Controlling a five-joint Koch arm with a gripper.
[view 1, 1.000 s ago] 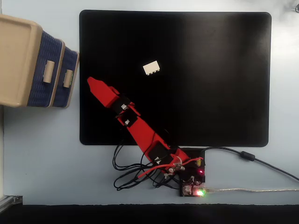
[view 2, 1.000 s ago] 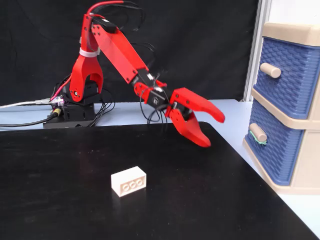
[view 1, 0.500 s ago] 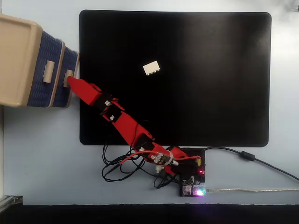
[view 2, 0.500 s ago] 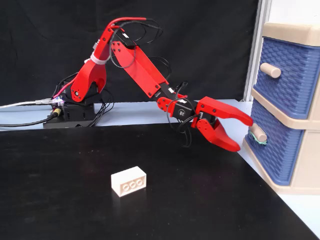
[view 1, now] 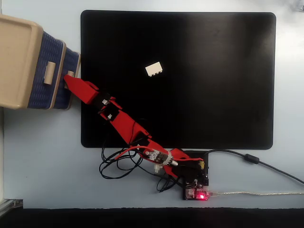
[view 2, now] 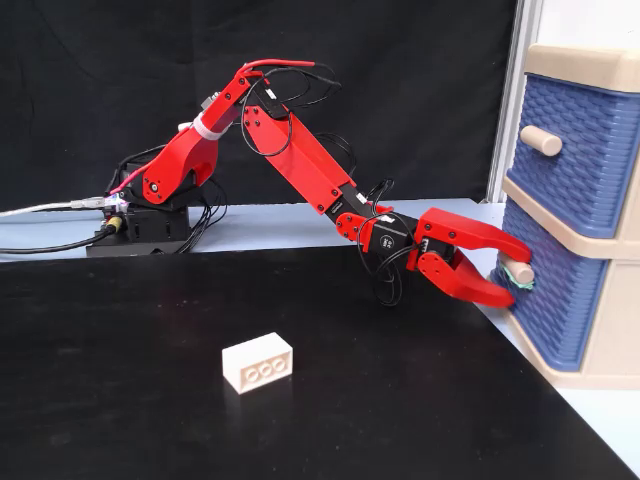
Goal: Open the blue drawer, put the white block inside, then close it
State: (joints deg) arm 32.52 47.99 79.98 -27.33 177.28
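The blue drawer [view 1: 72,57] [view 2: 562,305] is the lower one in the beige cabinet, and its front sits shut. My red gripper [view 1: 68,79] [view 2: 517,276] is open at that drawer's small beige handle [view 2: 520,269]. One jaw is above the handle and one below it, and whether they touch it cannot be told. From above, the gripper hides most of the handle. The white block [view 1: 154,70] [view 2: 258,363] lies alone on the black mat, studs facing sideways, well away from the gripper.
The upper blue drawer [view 1: 45,71] [view 2: 580,150] with its bigger handle is shut above the gripper. The black mat [view 1: 213,95] [view 2: 120,420] covers most of the table. The arm's base [view 1: 192,173] [view 2: 145,225] and loose cables sit at the mat's edge.
The arm has stretched out from above the mat to the cabinet. The open gripper now straddles the lower drawer's handle. The block and both drawers have not moved.
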